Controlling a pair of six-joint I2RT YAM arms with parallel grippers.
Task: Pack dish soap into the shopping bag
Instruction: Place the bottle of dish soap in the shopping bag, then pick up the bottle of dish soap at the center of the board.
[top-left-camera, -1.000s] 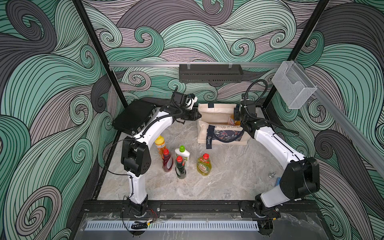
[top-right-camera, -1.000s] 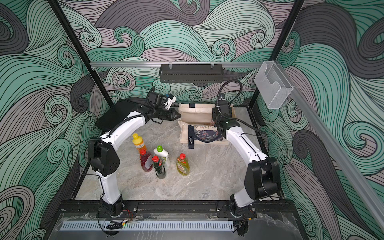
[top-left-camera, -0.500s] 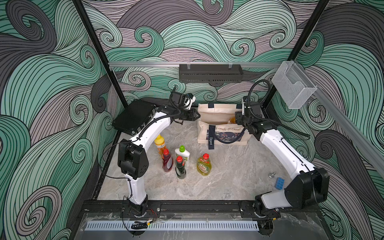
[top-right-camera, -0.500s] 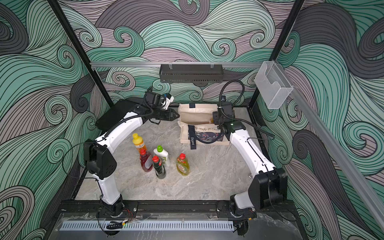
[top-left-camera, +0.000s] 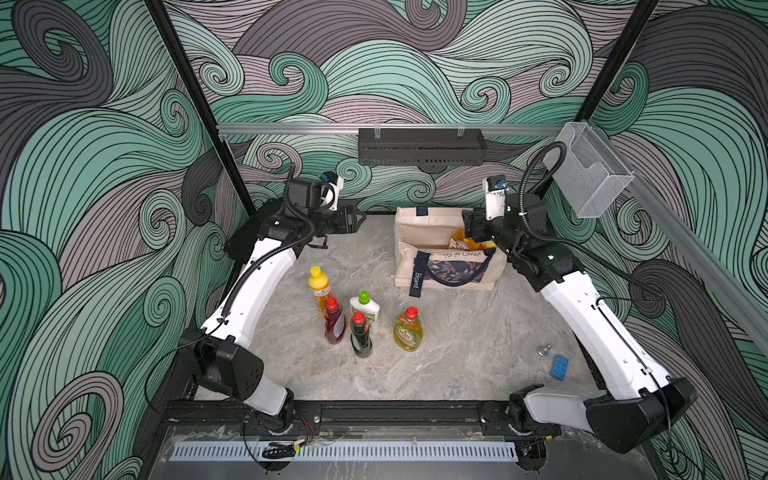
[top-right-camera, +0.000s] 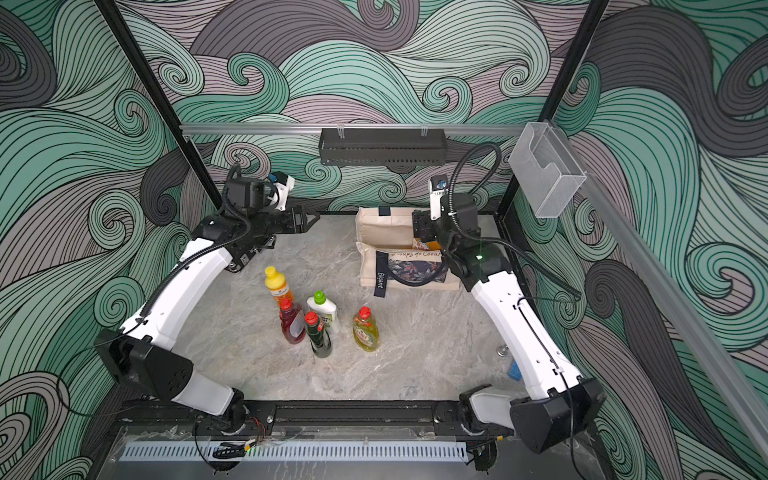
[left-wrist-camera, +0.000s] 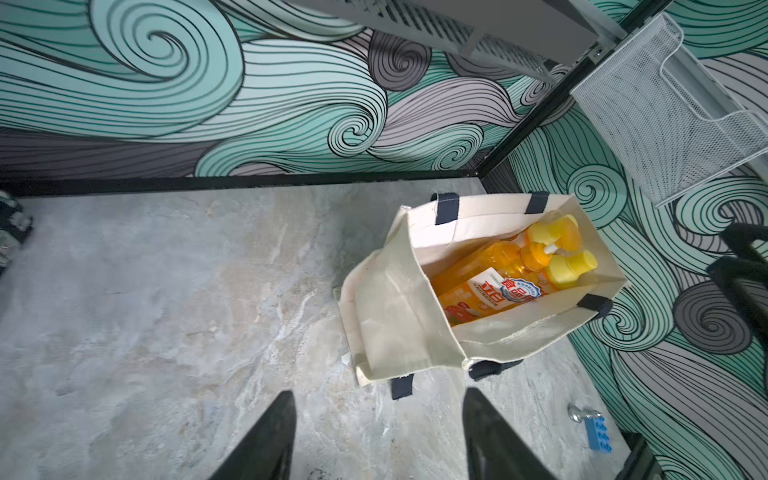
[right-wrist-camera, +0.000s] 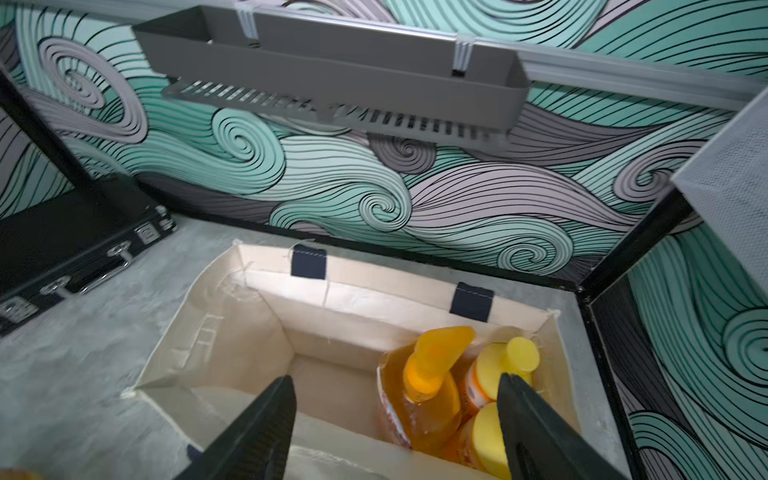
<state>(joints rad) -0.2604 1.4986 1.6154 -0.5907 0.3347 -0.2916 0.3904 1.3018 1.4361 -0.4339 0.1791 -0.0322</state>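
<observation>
Grippers first: left gripper (left-wrist-camera: 379, 392) is spread wide w/ nothing between its fingers. It hangs over bare tabletop off one short end of the shopping bag (left-wrist-camera: 395, 316), not touching it. Right gripper (right-wrist-camera: 395, 377) is spread too and empty, parked right above the bag's open mouth, nearer the opposite end.

Inside the bag, bunched at that same end: amber pump bottle (right-wrist-camera: 428, 386), one orange yellow-capped bottle (right-wrist-camera: 519, 353) and a second orange bottle (right-wrist-camera: 490, 436). Bag stands upright, navy handle drooped over its floral front.

Other 5 stand upright in a cluster out front of the bag's floral side, well apart from it:
- third orange bottle (top-left-camera: 319, 286)
- red bottle (top-left-camera: 334, 322)
- white green-capped bottle (top-left-camera: 365, 307)
- dark-green bottle (top-left-camera: 360, 336)
- yellow red-capped bottle (top-left-camera: 408, 330), on the bag-ward edge of the bunch

Surface is a grey marble-look tabletop (top-left-camera: 457, 353). Black hard case (right-wrist-camera: 62, 237) lies past the bag's left-gripper end, by the wall. Blue block (top-left-camera: 560, 366) and a small metal bit (top-left-camera: 543, 350) sit together out front, past the bag's bottle end, next to the right arm.

Room: walls all round w/ teal/grey swirl print. Behind the bag, up on a metal rail, there's a black slotted shelf (top-left-camera: 422, 146). White mesh holder (top-left-camera: 590, 174) hangs on the side rail above the bag's bottle end.
</observation>
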